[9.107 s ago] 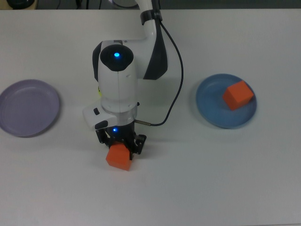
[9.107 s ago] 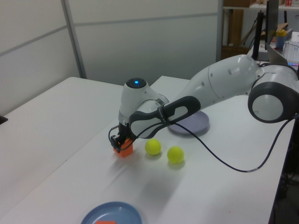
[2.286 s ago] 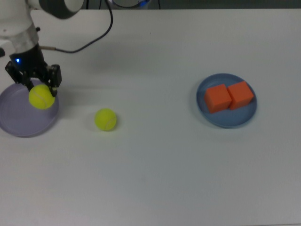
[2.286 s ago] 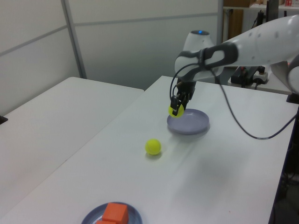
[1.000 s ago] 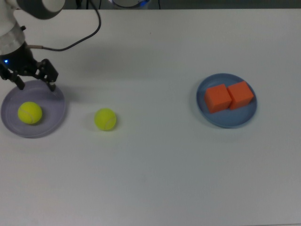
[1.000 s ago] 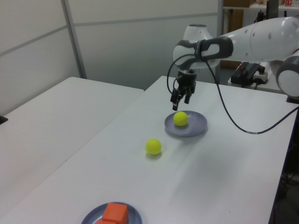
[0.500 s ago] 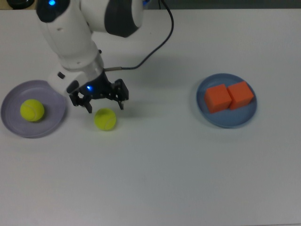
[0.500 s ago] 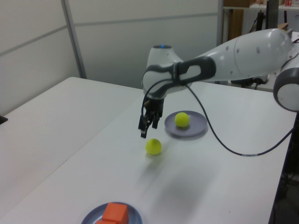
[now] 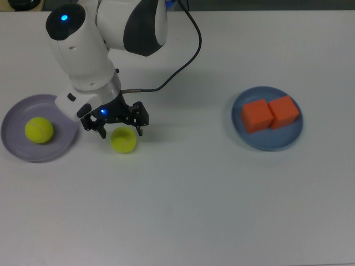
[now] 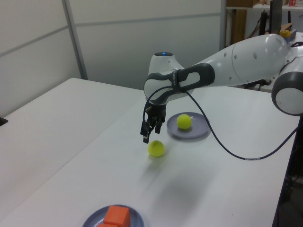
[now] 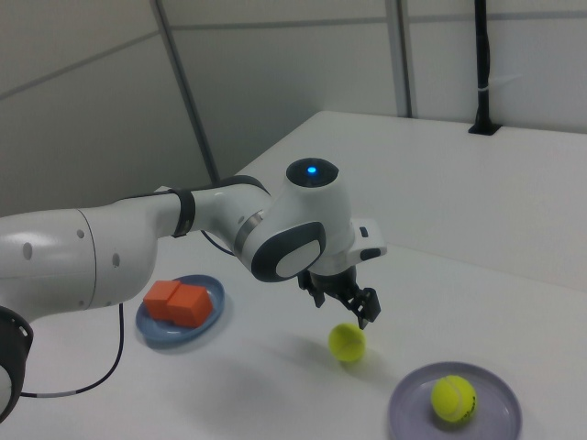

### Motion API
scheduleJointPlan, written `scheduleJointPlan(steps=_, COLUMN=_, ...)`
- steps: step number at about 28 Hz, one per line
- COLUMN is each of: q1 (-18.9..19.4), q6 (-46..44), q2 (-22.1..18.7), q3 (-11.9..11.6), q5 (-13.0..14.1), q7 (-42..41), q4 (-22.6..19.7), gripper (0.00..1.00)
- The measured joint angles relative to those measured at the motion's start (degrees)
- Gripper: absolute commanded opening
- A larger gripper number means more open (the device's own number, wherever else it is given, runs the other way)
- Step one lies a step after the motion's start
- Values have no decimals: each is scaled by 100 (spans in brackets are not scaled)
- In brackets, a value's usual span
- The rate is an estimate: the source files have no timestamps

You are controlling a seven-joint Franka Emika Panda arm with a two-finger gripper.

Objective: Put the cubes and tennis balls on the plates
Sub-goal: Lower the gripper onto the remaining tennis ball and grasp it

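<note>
The gripper (image 9: 117,128), fingers spread and empty, hovers left of centre in the top view, directly above the loose tennis ball (image 9: 123,140).

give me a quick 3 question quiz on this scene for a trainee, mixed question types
1. True or false: both orange cubes lie on the blue plate.
2. How many tennis balls are on the lavender plate?
3. Multiple choice: the open tool is (A) clamped on a cube, (B) poised just above the loose tennis ball on the table, (C) resting inside the blue plate.

Key
1. True; they sit side by side, touching.
2. One tennis ball.
3. B; its fingers are spread and nothing is gripped.
</note>
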Motion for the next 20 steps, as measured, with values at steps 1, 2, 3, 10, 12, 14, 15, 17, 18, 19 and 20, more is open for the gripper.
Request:
scheduleJointPlan(steps=1, q1=-4, q6=0, q2=0, q3=0, q5=-2, q7=2, q4=-8, gripper=100)
scheduleJointPlan(steps=2, q1=-8, q6=0, q2=1, q3=0, q5=-6, q7=3, q4=-25, gripper=100)
scheduleJointPlan(steps=3, q1=-12, q6=0, q2=6, q3=0, q5=-18, q7=3, q4=-63, gripper=100)
scheduleJointPlan(steps=10, q1=-17, q6=0, q2=148, q3=0, q5=-48, q7=3, q4=-244, gripper=100)
scheduleJointPlan(steps=12, q1=-17, q6=0, q2=202, q3=0, q5=-49, q7=3, q4=-252, gripper=87)
scheduleJointPlan(steps=14, q1=-17, q6=0, q2=245, q3=0, q5=-49, q7=3, q4=-253, gripper=75)
scheduleJointPlan(steps=15, q1=-17, q6=0, q2=255, q3=0, q5=-49, q7=3, q4=-253, gripper=68)
scheduleJointPlan(steps=17, q1=-18, q6=0, q2=268, q3=0, q5=-49, q7=3, q4=-253, gripper=58)
scheduleJointPlan(steps=18, q1=-19, q6=0, q2=273, q3=0, q5=-49, q7=3, q4=-253, gripper=50)
scheduleJointPlan(steps=19, q1=-23, q6=0, q2=279, q3=0, q5=-49, q7=3, q4=-253, gripper=47)
scheduleJointPlan(steps=20, q1=-25, q6=0, q2=283, q3=0, q5=-49, q7=3, q4=-253, gripper=45)
